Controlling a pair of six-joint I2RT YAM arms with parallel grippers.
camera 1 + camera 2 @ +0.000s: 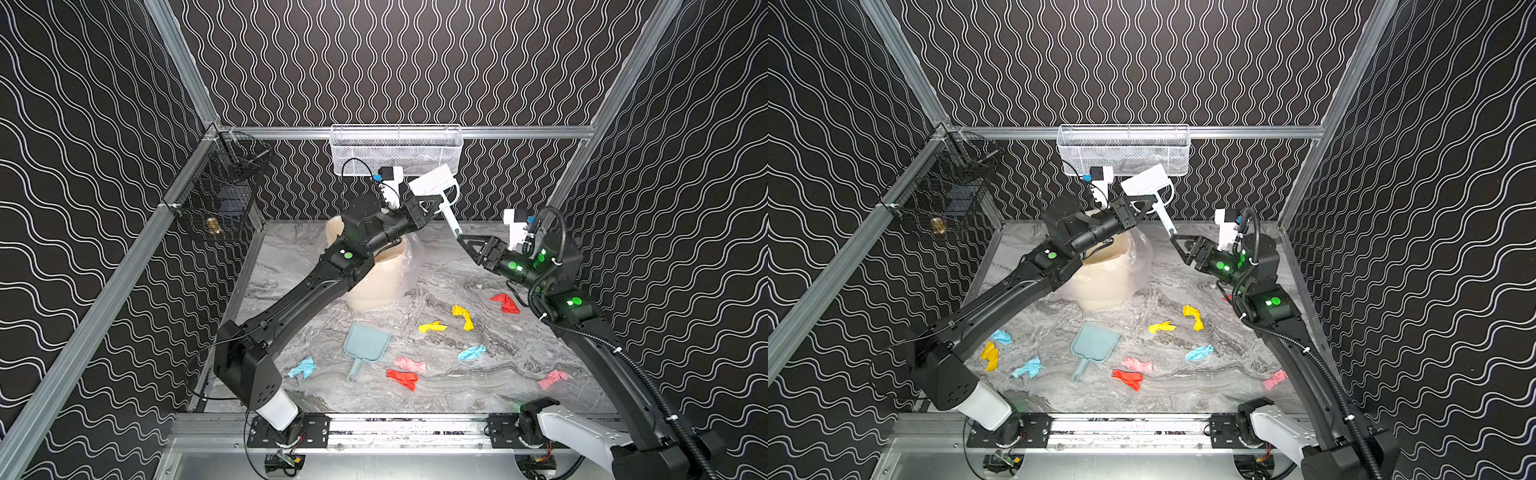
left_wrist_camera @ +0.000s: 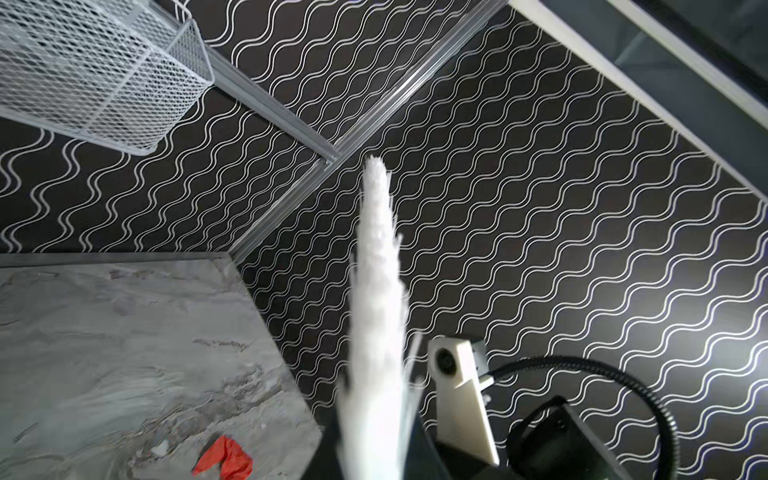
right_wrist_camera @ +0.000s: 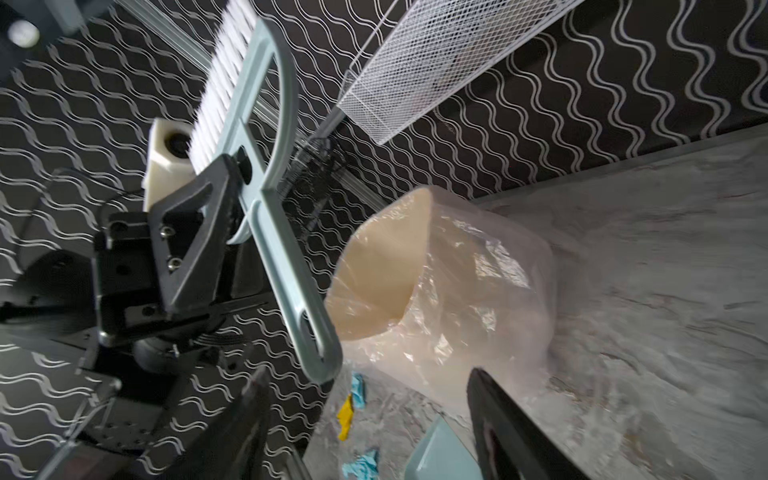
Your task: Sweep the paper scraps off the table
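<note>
Where the paper scraps [image 1: 402, 378] lie: loose all over the table [image 1: 457, 399], on the bare marble. Hours are read in the top views, twelve at the far wall.
Table: flat, grey-and-white marble pattern with dark veins, aluminium rails at the edges.
Scraps, look: small wrinkly wads of thin matt paper with irregular shapes and sharp folds.
Near scraps: a red wad touches a pink wad [image 1: 410, 364] at 6 o'clock; an edge pink wad [image 1: 552, 379] lies alone at 4; a light blue wad [image 1: 302, 368] is at 8.
By the left arm: a yellow wad [image 1: 989, 355] and a blue wad [image 1: 1002, 336] at 9, seen in a top view.
Dustpan [image 1: 368, 343]: smooth pale blue plastic, a flat scoop with a thin handle toward 6, near the middle.
Middle scraps: a blue crumple [image 1: 471, 352] at 4, a yellow strip [image 1: 432, 327] near the centre, a yellow twist [image 1: 463, 316] at 3.
Red scrap [image 1: 505, 302]: farther out at 3, beside the right arm.
Bin [image 1: 376, 286]: cream, lined with clear crinkled film, at 11, partly under the left arm.
Right gripper [image 1: 465, 245]: released, jaws spread, grasping nothing, just beside the brush handle's end at 1.
Left gripper [image 1: 432, 203]: clenched on the hand brush [image 3: 249, 104] where handle meets head, raised at 12.
Brush: pale blue plastic frame with a loop, white bristles.
White mesh basket [image 1: 395, 149]: on the far rail at 12.
</note>
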